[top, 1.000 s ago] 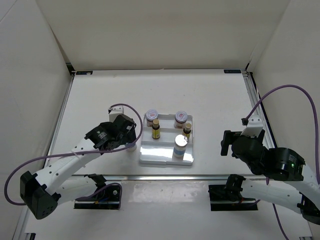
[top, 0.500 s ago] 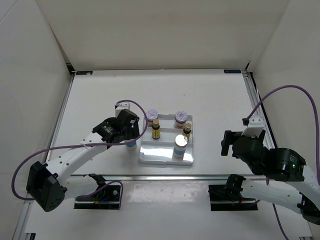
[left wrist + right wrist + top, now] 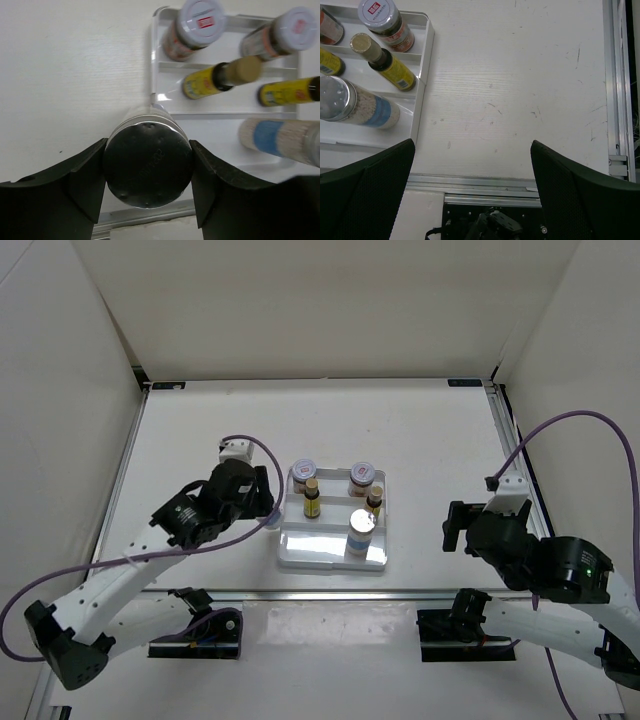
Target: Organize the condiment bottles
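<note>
My left gripper [image 3: 148, 152] is shut on a silver-topped white-and-blue cylinder [image 3: 148, 167], which is held up off the table just left of the white ridged tray [image 3: 155, 50]. In the top view the left gripper [image 3: 264, 520] hides most of that cylinder. In the tray stand two brownish jars with white lids [image 3: 303, 472] [image 3: 362, 476], two yellow bottles [image 3: 311, 500] [image 3: 374, 501] and another silver-topped cylinder [image 3: 361, 530]. My right gripper [image 3: 472, 150] is open over bare table to the right of the tray, with nothing between its fingers [image 3: 375, 180].
The tray [image 3: 330, 552] lies mid-table between the arms. A metal rail [image 3: 520, 181] runs along the near table edge, and another rail [image 3: 510, 440] along the right side. White walls enclose the table on three sides.
My left gripper has closed from wide open onto the silver-topped cylinder beside the tray, and the left arm has shifted a little. The right arm has not moved.
</note>
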`<state>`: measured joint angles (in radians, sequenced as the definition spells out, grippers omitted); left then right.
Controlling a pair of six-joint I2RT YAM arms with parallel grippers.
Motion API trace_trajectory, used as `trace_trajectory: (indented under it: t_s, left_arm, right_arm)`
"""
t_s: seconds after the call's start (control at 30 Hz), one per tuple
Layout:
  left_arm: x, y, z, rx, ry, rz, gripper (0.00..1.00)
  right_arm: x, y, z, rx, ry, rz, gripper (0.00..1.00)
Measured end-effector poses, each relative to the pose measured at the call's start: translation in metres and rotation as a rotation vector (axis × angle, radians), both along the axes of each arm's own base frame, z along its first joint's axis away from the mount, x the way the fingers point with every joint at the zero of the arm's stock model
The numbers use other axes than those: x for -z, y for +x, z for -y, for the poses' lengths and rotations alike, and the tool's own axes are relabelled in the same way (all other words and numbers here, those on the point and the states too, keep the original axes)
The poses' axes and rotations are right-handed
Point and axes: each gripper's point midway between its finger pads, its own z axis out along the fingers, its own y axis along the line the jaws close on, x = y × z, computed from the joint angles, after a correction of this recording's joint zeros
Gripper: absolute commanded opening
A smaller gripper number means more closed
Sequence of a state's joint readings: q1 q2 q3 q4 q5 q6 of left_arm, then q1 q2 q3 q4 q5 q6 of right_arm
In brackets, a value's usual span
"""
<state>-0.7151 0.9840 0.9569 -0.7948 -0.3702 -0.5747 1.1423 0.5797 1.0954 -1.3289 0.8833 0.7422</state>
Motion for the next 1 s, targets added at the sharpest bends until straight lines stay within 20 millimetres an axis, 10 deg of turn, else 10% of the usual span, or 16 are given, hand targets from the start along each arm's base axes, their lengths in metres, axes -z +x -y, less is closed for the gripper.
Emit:
trace_trajectory:
  t_s: [0.2,0.57,0.7,0.83,0.87,1.0]
  left_arm:
    - [-0.040,-0.016,0.044,0.142,-0.102,0.063,0.12]
    - [0.028,-0.049,0.104,0.290,0.066,-0.101,0.17]
    - [0.036,-0.045,0.104,0.269,0.092,-0.105,0.35]
    - [0.046,-0.041,0.105,0.252,0.122,-0.113,0.77]
    - [0.048,-0.040,0.105,0.249,0.129,-0.116,1.00]
    - [0.045,-0.036,0.109,0.235,0.109,-0.097,1.00]
  right_arm:
    - [0.001,0.000,-0.002,-0.005,-0.015,-0.008,0.99]
    - [0.002,0.001,-0.003,-0.010,-0.025,-0.013,0.99]
    - [0.002,0.001,-0.003,-0.010,-0.026,-0.013,0.99]
    - [0.002,0.001,-0.003,-0.011,-0.027,-0.013,0.99]
    - [0.002,0.001,-0.003,-0.010,-0.027,-0.013,0.99]
    - [0.004,0.001,-0.006,-0.025,-0.030,-0.013,0.99]
